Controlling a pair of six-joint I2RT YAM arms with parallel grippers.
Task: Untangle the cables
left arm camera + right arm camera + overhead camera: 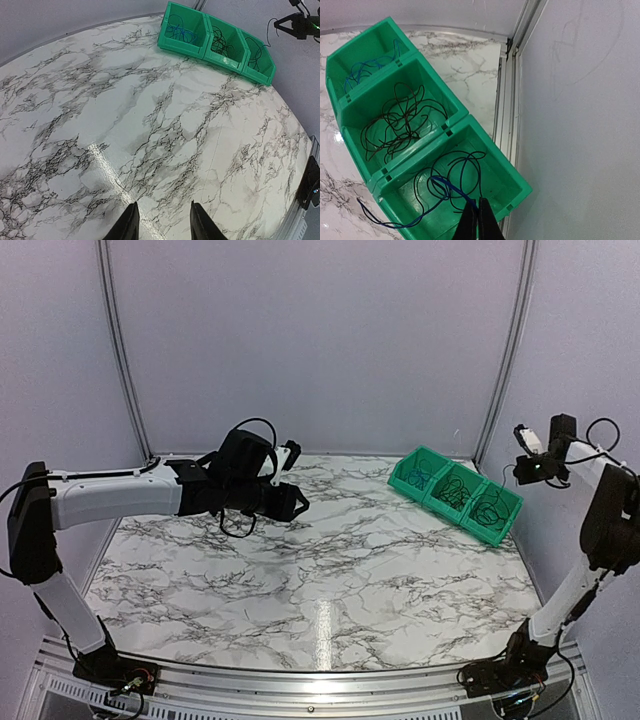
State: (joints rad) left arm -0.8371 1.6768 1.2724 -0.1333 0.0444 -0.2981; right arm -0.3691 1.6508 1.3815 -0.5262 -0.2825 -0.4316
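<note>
The cables lie in loose loops in a green three-compartment bin (516, 181) at the table's far right. The far compartment holds blue cables (370, 65), the middle one black cables (400, 125), and the near one black loops plus one blue cable (455, 189). My right gripper (478, 200) hangs above the near compartment, shut on that blue cable, which trails down and left over the bin's rim. A black strand rises to the fingertips too. My left gripper (164, 205) is open and empty, high over the table's middle. In the top view it (298, 502) is left of the bin (412, 462).
The marble table (320, 570) has metal frame posts at the back corners (505, 350) and grey walls all round. The bin stands close to the right wall and rail (506, 100). My right gripper (295, 22) also shows in the left wrist view.
</note>
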